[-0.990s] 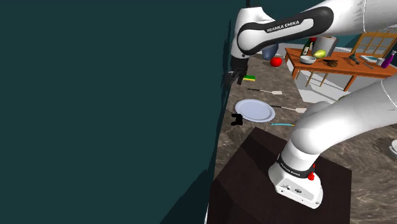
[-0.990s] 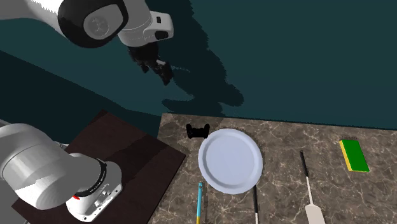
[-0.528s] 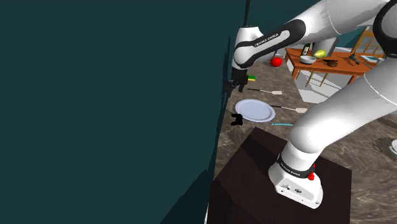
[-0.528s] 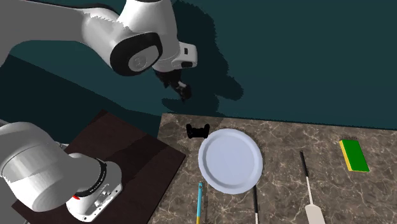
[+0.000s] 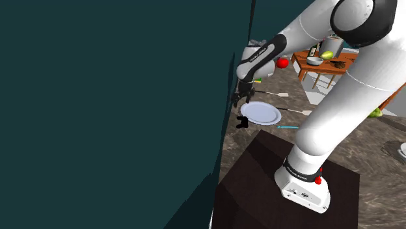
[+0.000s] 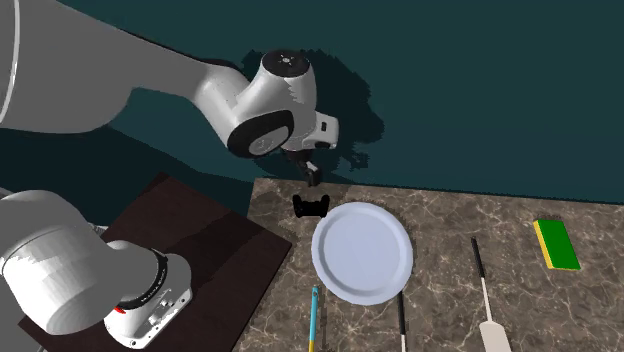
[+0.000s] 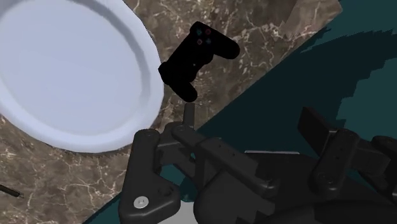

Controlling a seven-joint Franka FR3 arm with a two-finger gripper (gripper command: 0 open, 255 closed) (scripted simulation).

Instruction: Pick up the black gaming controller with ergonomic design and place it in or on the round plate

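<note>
The white Franka arm (image 5: 345, 91) rises from its base (image 5: 303, 187) at the lower right of the shoulder view. It bends at the elbow (image 5: 361, 16) near the upper right and reaches down-left toward frame centre. In the second exterior view the wrist (image 6: 268, 105) sits at upper centre. The black gripper (image 6: 311, 175) points downward. Its fingers (image 7: 334, 153) stand apart, clasping nothing.

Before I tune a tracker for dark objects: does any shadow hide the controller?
Second exterior view: the jagged shadow of the arm falls on the wall, none over the controller on the counter. Wrist view: it is a black silhouette against lighter marble. Shoulder view: it lies close beside the dark wall.
</note>
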